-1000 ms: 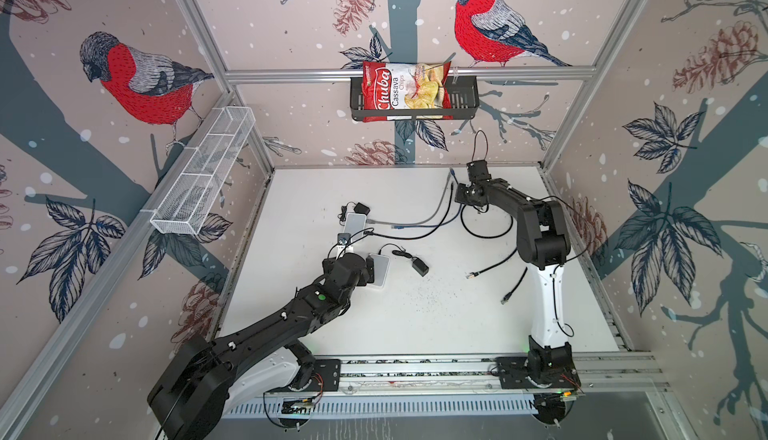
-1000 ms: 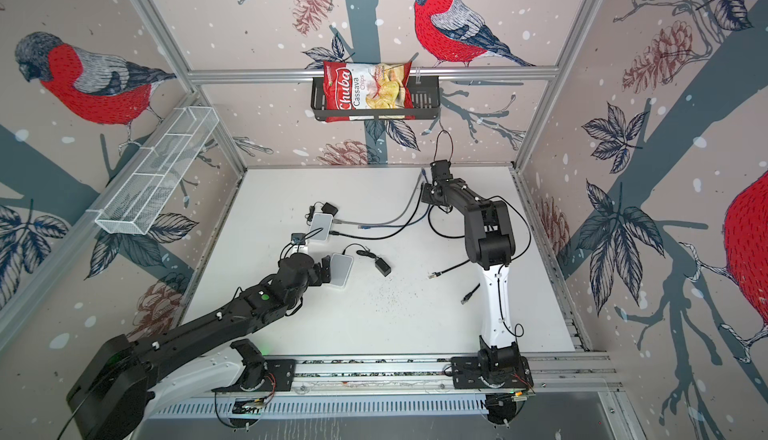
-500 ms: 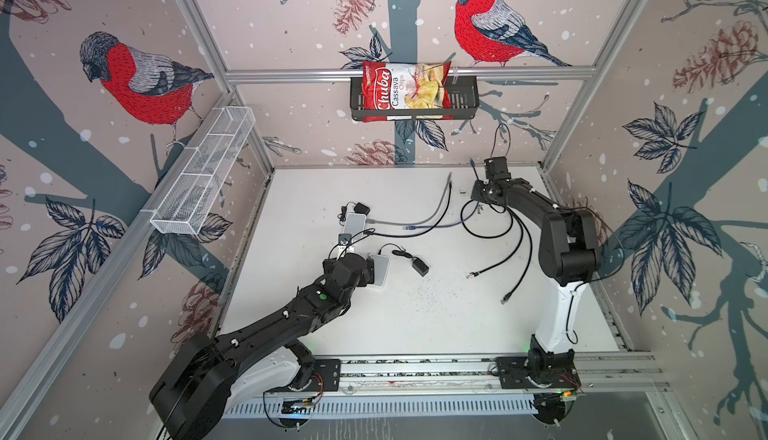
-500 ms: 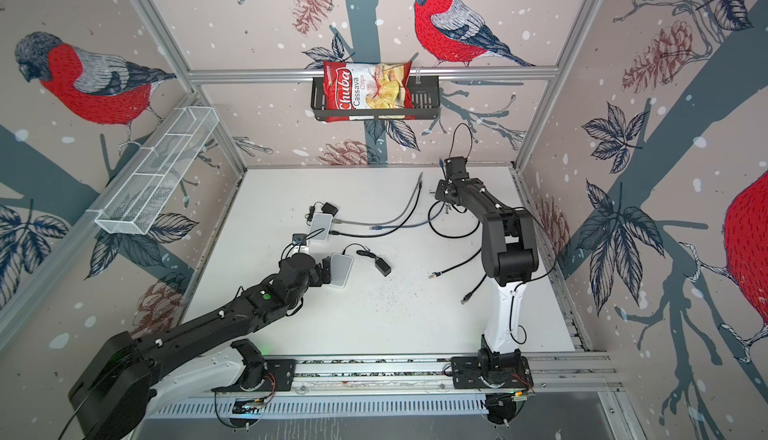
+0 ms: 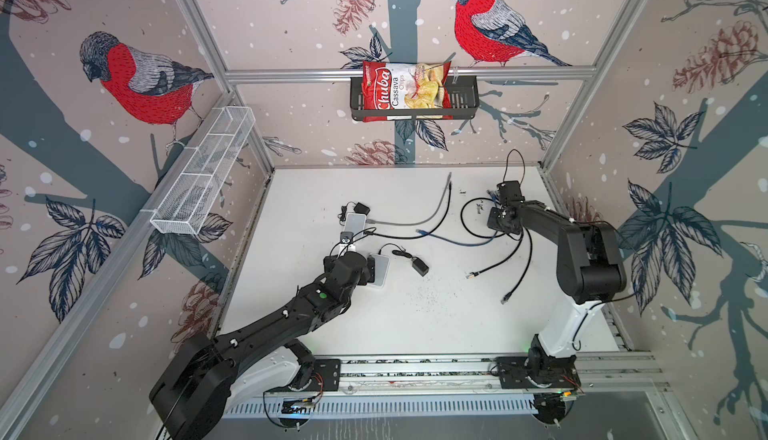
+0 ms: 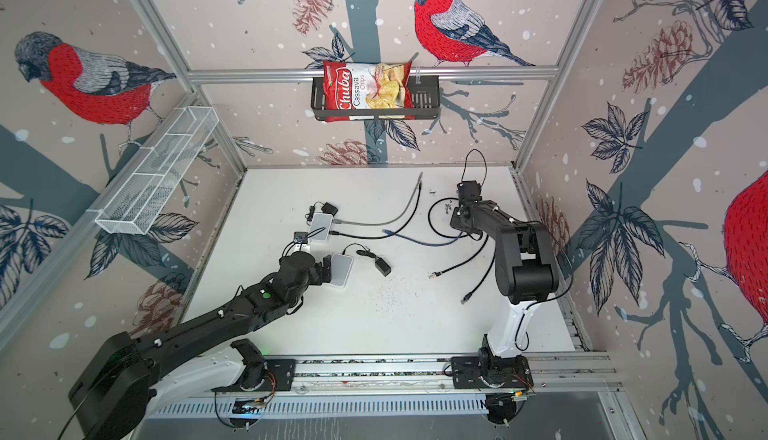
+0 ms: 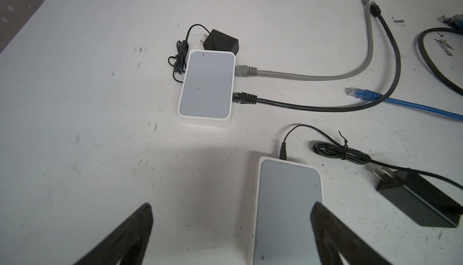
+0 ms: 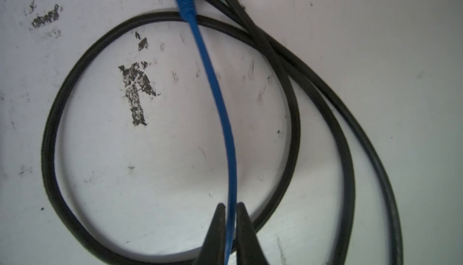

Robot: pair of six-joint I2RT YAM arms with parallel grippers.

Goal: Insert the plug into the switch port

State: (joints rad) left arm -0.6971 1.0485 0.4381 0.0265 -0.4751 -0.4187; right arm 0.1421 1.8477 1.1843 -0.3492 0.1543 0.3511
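1. We are holding our left arm (image 5: 286,319) stretched low from its near-left base toward the middle of the scene.
2. Our left gripper (image 7: 231,208) is standing with its jaws spread wide.
3. We are holding our right arm (image 5: 582,259) upright at the near right, its forearm angling far and left.
4. Our right gripper (image 8: 230,208) is pointing down, jaws nearly together around the blue cable.

The right gripper (image 5: 497,220), jaws around the blue cable (image 5: 457,241), has swung rightward toward the side wall (image 5: 623,159).
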